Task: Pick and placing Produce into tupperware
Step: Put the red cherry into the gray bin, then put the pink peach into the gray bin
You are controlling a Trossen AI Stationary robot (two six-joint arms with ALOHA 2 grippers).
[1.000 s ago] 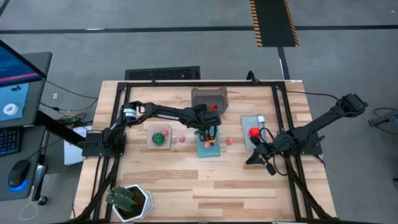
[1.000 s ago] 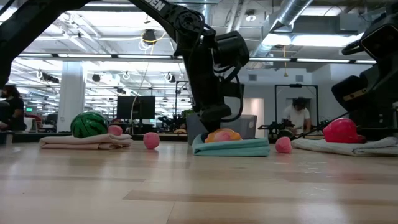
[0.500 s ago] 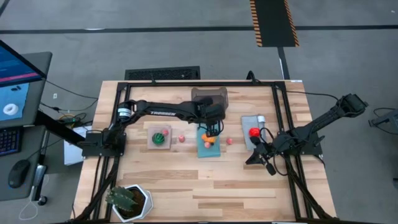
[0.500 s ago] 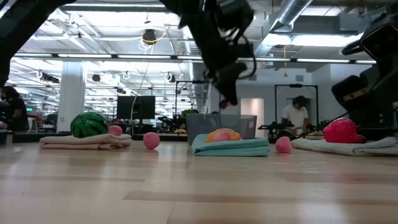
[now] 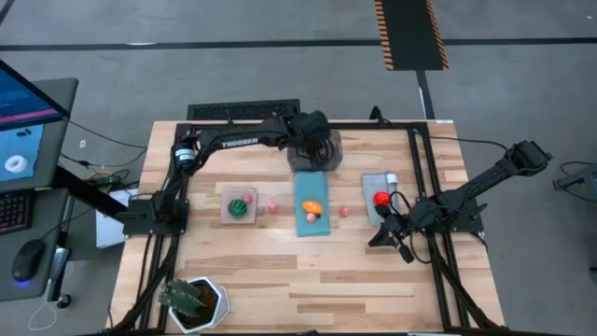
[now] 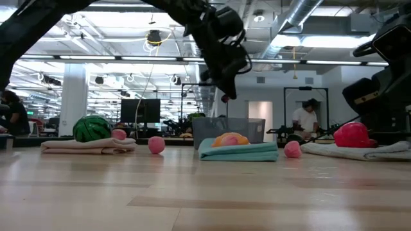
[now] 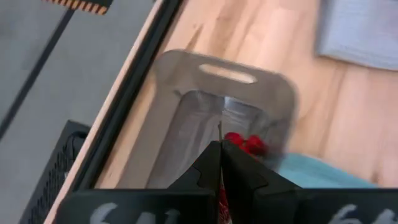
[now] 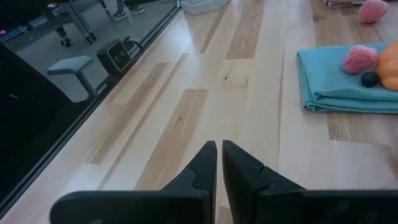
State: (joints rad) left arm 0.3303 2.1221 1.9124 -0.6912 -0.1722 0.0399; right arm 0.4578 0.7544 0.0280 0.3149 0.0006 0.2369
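From above, the left gripper (image 5: 313, 142) hangs over the grey box (image 5: 314, 152) at the far side. I think it is about to drop a piece in.

From the table, something tiny and red (image 6: 224, 98) shows at its tip.

Its own camera shows it pinching a red bit (image 7: 222, 198), mostly hidden. The right gripper (image 8: 219, 155) waits, squeezed together, holding nothing.
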